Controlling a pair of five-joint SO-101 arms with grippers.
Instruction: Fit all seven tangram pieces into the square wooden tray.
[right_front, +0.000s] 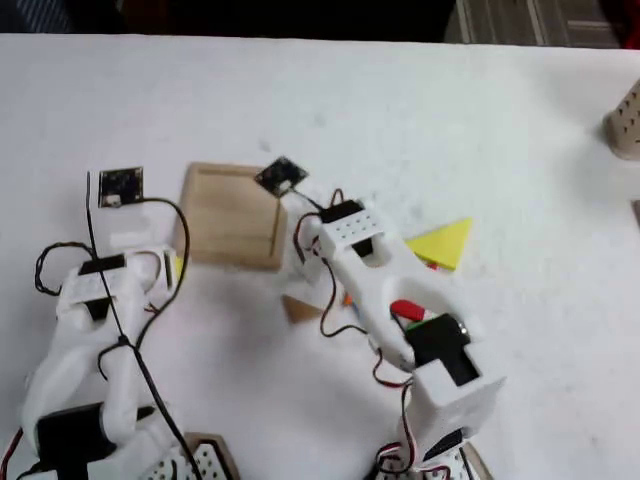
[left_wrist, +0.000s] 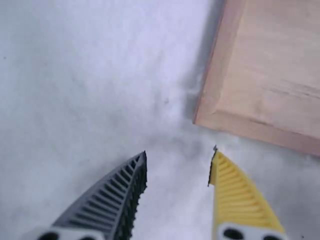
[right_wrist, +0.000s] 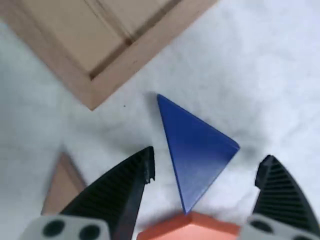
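The square wooden tray (right_front: 232, 215) lies left of the table's centre, and nothing shows inside it. My right gripper (right_wrist: 209, 156) is open just above the table, its black fingers either side of a blue triangle (right_wrist: 197, 150) off the tray's corner (right_wrist: 95, 92). An orange piece (right_wrist: 187, 227) touches the blue triangle's tip, and a tan triangle (right_wrist: 62, 182) lies beside one finger. My left gripper (left_wrist: 179, 152) is open over bare table beside another tray corner (left_wrist: 210, 117), holding nothing. A yellow triangle (right_front: 443, 243) lies right of the right arm (right_front: 360, 260), over a small red piece (right_front: 432, 266).
Red and green shapes (right_front: 408, 312) show beside the right arm's body; I cannot tell what they are. A wooden block with holes (right_front: 625, 125) stands at the table's right edge. Cables trail around the left arm (right_front: 100, 300). White table stretches behind the tray.
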